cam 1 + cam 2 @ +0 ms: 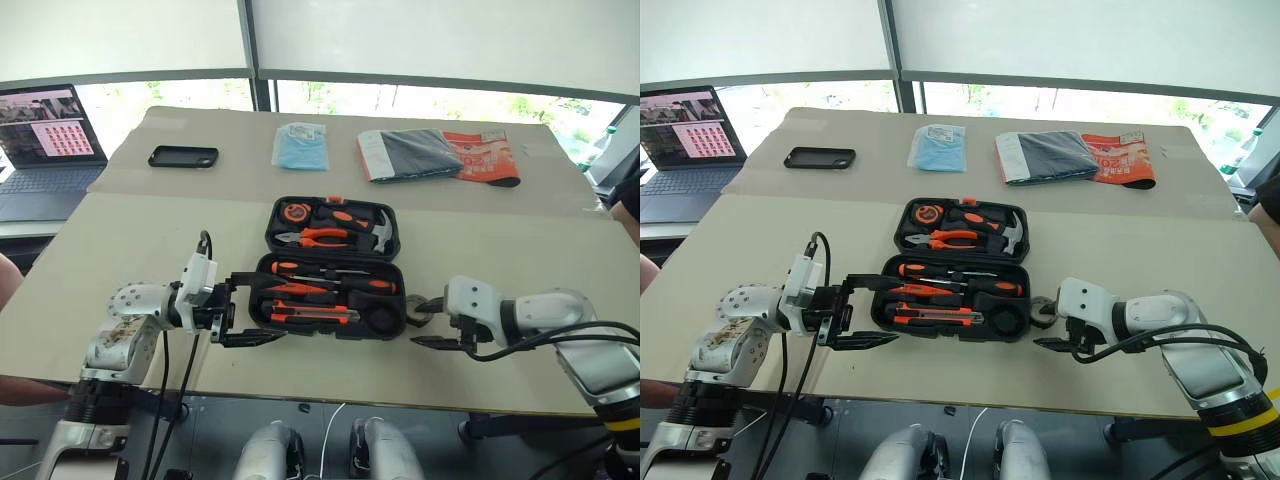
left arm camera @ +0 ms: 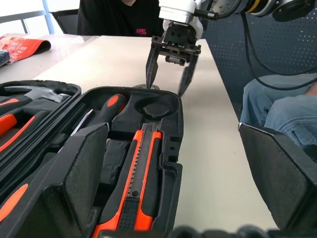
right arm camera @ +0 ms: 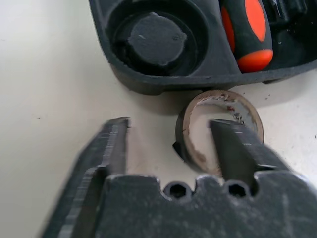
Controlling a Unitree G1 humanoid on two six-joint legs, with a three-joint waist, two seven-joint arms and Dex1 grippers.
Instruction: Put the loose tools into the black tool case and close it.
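The black tool case (image 1: 268, 262) lies open at mid-table, with pliers, a hammer and a tape measure in its far half. In the near half sit the screwdrivers (image 1: 325, 270) and the utility knife (image 1: 310, 316). Its round corner slot (image 3: 153, 37) is empty. The small tape roll (image 3: 220, 95) lies flat on the table just outside that corner. My right gripper (image 3: 171, 124) is open over it, one finger inside the ring and the other clear of its outer wall. My left gripper (image 1: 245, 310) is open at the case's near left corner, holding nothing.
At the back of the table lie a black phone (image 1: 183, 156), a blue packet (image 1: 298, 145), a dark folded item (image 1: 410, 155) and an orange packet (image 1: 485, 155). A laptop (image 1: 45, 150) stands at the far left. A seated person's jeans (image 2: 282, 104) are beside the table.
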